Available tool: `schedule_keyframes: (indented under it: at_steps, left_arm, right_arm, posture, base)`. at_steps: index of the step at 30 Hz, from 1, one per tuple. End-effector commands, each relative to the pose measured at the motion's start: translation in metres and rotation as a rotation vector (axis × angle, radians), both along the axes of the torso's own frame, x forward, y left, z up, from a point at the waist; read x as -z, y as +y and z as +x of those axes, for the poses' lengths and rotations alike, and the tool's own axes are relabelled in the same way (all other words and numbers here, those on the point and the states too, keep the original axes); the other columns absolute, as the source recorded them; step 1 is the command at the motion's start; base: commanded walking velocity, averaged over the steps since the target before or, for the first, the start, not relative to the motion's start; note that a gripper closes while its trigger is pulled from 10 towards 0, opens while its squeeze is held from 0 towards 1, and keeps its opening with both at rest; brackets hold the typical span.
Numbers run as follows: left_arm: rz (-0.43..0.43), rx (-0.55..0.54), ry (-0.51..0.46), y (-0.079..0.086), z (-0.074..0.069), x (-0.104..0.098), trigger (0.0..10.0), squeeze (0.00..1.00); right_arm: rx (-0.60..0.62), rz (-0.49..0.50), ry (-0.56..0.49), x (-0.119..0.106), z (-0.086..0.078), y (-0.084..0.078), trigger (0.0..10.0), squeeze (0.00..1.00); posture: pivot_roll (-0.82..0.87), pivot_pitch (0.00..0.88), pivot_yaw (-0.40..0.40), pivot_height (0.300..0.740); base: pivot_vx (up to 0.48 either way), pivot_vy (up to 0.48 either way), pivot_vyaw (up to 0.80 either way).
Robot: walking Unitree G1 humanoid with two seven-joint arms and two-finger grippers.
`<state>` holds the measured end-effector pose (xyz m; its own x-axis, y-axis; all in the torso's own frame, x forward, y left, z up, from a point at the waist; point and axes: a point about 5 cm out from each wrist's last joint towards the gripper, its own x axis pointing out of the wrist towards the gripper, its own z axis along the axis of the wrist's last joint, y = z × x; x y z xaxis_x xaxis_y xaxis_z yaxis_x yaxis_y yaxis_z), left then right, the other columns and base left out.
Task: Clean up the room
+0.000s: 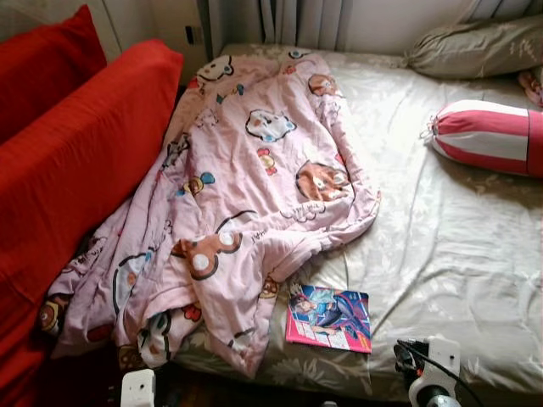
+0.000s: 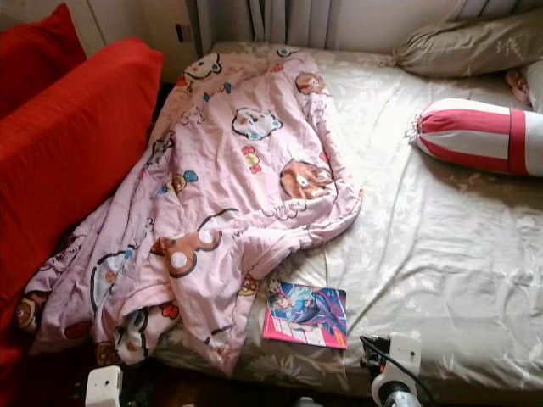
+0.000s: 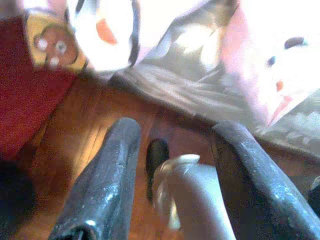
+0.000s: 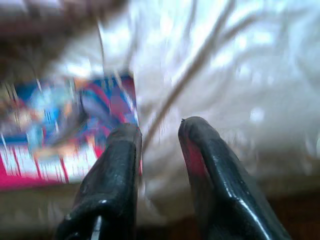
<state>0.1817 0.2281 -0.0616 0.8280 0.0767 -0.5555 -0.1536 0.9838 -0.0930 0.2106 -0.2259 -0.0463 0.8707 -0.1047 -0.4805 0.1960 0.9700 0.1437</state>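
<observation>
Pink crumpled quilt [image 1: 246,195]; glossy flat mag [image 1: 329,318]

My right wrist feed is smeared: the magazine [image 4: 65,135] reads as streaks of blue and pink, its cover unreadable. The striped bolster [image 1: 496,136] at three o'clock is cut by the frame edge. The pink quilt [image 1: 246,195] hangs over the bed's [image 1: 450,254] near corner at seven o'clock (whatever lies beneath is hidden from me).

Red cushions [image 1: 76,144] stand at the left. Curtains [image 1: 301,21] hang at the far wall above the wooden floor [image 3: 75,145].
</observation>
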Motion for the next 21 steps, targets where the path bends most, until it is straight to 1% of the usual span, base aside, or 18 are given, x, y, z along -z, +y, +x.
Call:
schedule_keyframes:
  at_steps: [1,2,3,4,7,9,12,15,16,17,18,21]
  left_arm:
    - [0.062,0.054,-0.329,0.004,0.052,-0.054,10.0,0.00]
    - [0.062,0.054,-0.329,0.004,0.052,-0.054,10.0,0.00]
    - [0.071,0.063,-0.385,0.004,0.059,-0.064,10.0,0.00]
    - [0.071,0.063,-0.385,0.004,0.059,-0.064,10.0,0.00]
    - [0.089,0.071,-0.437,0.004,0.067,-0.074,10.0,0.00]
    - [0.096,0.083,-0.449,0.003,0.069,-0.077,10.0,0.00]
    - [0.101,0.108,-0.469,0.000,0.071,-0.079,10.0,0.00]
    - [0.105,0.121,-0.490,-0.002,0.073,-0.084,10.0,0.00]
    - [0.109,0.134,-0.520,-0.003,0.077,-0.090,10.0,0.00]
    - [0.109,0.134,-0.520,-0.003,0.077,-0.090,10.0,0.00]
    - [0.108,0.159,-0.570,-0.006,0.083,-0.101,10.0,0.00]
    - [0.125,0.194,-0.591,-0.005,0.088,-0.111,10.0,0.00]
  right_arm:
    - [0.009,-0.024,-0.164,-0.025,0.024,-0.004,10.0,0.00]
    - [0.009,-0.024,-0.164,-0.025,0.024,-0.004,10.0,0.00]
    - [0.004,-0.027,-0.196,-0.030,0.027,-0.004,10.0,0.00]
    - [0.004,-0.027,-0.196,-0.030,0.027,-0.004,10.0,0.00]
    - [0.010,-0.031,-0.213,-0.030,0.026,-0.002,10.0,0.00]
    - [0.019,-0.030,-0.208,-0.029,0.025,-0.002,10.0,0.00]
    - [0.035,-0.030,-0.201,-0.026,0.021,-0.001,10.0,0.00]
    - [0.034,-0.033,-0.216,-0.028,0.022,0.000,10.0,0.00]
    - [0.017,-0.038,-0.249,-0.032,0.026,0.003,10.0,0.00]
    - [0.017,-0.038,-0.249,-0.032,0.026,0.003,10.0,0.00]
    - [-0.017,-0.046,-0.304,-0.041,0.032,0.007,10.0,0.00]
    - [-0.024,-0.055,-0.365,-0.052,0.036,0.012,10.0,0.00]
  posture:
    - [0.02,0.075,-0.046,0.740]
    - [0.02,0.075,-0.046,0.740]
    - [0.02,0.069,-0.045,0.740]
    - [0.02,0.069,-0.045,0.740]
    - [0.01,0.015,-0.035,0.740]
    - [0.01,0.000,-0.030,0.740]
    - [0.01,0.000,-0.022,0.740]
    - [0.00,0.000,-0.016,0.740]
    - [0.00,0.000,-0.019,0.740]
    - [0.00,0.000,-0.019,0.740]
    - [0.01,0.000,-0.020,0.740]
    - [0.01,0.000,-0.012,0.740]
  base:
    - [0.000,0.000,0.00]
    - [0.000,0.000,0.00]
    - [0.000,0.000,0.00]
    - [0.000,0.000,0.00]
    - [0.000,0.000,0.00]
    - [0.000,0.000,0.00]
    - [0.000,0.000,0.00]
    - [0.000,0.000,0.00]
    - [0.000,0.000,0.00]
    - [0.000,0.000,0.00]
    - [0.000,0.000,0.00]
    - [0.000,0.000,0.00]
